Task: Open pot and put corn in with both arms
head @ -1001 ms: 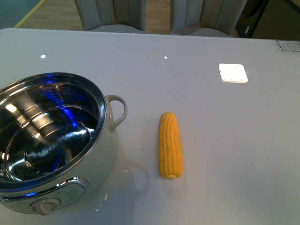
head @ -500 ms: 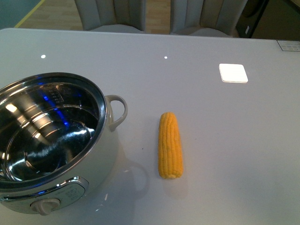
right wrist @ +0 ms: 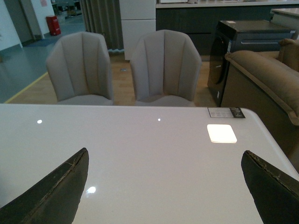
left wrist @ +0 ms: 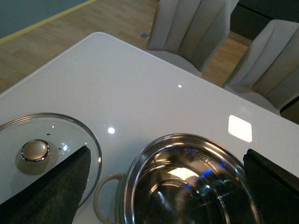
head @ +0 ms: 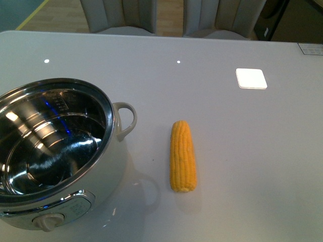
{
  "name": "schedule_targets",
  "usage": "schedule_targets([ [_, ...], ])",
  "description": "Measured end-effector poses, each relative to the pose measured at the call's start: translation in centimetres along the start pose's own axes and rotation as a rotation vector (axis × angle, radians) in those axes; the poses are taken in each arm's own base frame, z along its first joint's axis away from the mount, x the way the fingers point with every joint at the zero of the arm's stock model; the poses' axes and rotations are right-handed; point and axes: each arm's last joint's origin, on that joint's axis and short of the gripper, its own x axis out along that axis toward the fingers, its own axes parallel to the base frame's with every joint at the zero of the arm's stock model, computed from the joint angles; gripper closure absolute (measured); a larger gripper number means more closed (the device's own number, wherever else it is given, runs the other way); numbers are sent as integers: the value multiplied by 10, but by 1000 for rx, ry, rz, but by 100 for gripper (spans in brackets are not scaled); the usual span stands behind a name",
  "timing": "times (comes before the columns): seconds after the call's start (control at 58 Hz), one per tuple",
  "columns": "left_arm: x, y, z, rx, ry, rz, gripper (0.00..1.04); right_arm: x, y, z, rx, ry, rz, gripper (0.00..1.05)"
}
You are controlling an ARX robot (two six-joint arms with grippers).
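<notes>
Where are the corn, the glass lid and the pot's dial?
corn (head: 182, 156), front view, middle of the cob.
glass lid (left wrist: 35, 150), left wrist view, its round knob.
dial (head: 49, 221), front view, beige knob face.

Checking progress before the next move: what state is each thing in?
pot: open, empty inside.
lid: off, lying knob-up on the table beside the pot.
corn: lying on the table, outside the pot.
left gripper: open, holding nothing.
right gripper: open, holding nothing.

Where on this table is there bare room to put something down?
Bare tabletop lies right of the corn and beyond it toward the chairs. The gap between corn and pot is narrow; the lid fills the pot's other side.
</notes>
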Motion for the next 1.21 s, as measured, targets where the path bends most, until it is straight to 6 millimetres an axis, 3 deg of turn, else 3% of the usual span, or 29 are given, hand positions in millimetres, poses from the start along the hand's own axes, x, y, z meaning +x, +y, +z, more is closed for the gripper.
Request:
schedule_targets([
  [0.38, -27, -12, -18, 73, 62, 24, 7, 0, 0, 0, 0, 0, 0, 9],
  [0.707, -30, -14, -22, 129, 92, 51, 7, 0, 0, 0, 0, 0, 0, 9],
  [0.776, -31, -16, -23, 220, -127, -116, 23, 0, 0, 0, 0, 0, 0, 9],
  [0.828, -34, -21, -24, 264, -265, -126, 37, 0, 0, 0, 0, 0, 0, 9],
  [0.932, -37, -26, -26, 290, -280, -156, 56, 0, 0, 0, 0, 0, 0, 9],
  [1.104, -42, -25, -28, 297, -281, -152, 100, 0, 0, 0, 0, 0, 0, 9],
  [1.208, -44, -24, -28, 300, -283, -151, 101, 0, 0, 0, 0, 0, 0, 9],
])
